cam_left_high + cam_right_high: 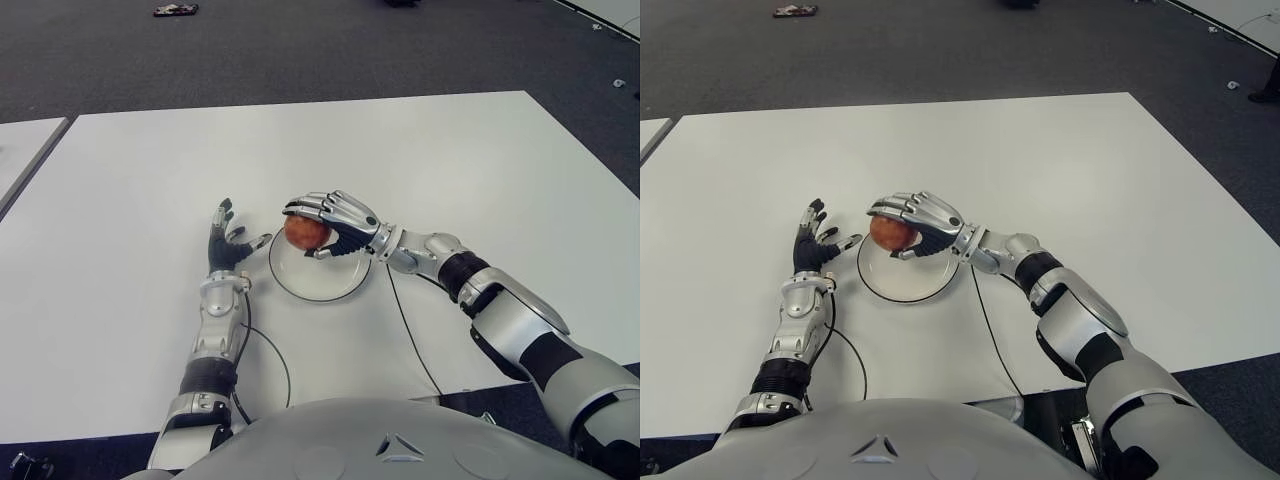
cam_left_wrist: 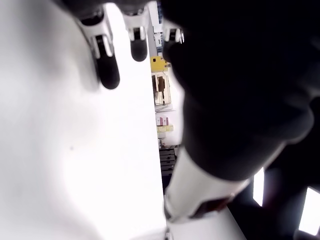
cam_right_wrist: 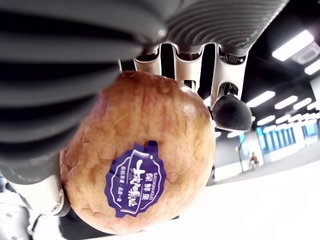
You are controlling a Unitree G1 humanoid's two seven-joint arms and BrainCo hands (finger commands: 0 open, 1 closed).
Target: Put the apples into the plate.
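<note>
Now our right hand is wrapped around the apple, over the plate's far-left rim. We judge it firm, smooth, moderately heavy, best cupped around its girth. Our left hand, fingers spread, shows just left of the plate.

My right hand reaches in from the right with the forearm stretched low and the wrist bent, palm turned down. Its fingers are curled round an apple, gripping it from above. My left hand lies just left of it, forearm running straight away from me, fingers spread and relaxed, pointing to the far side, holding nothing.
</note>
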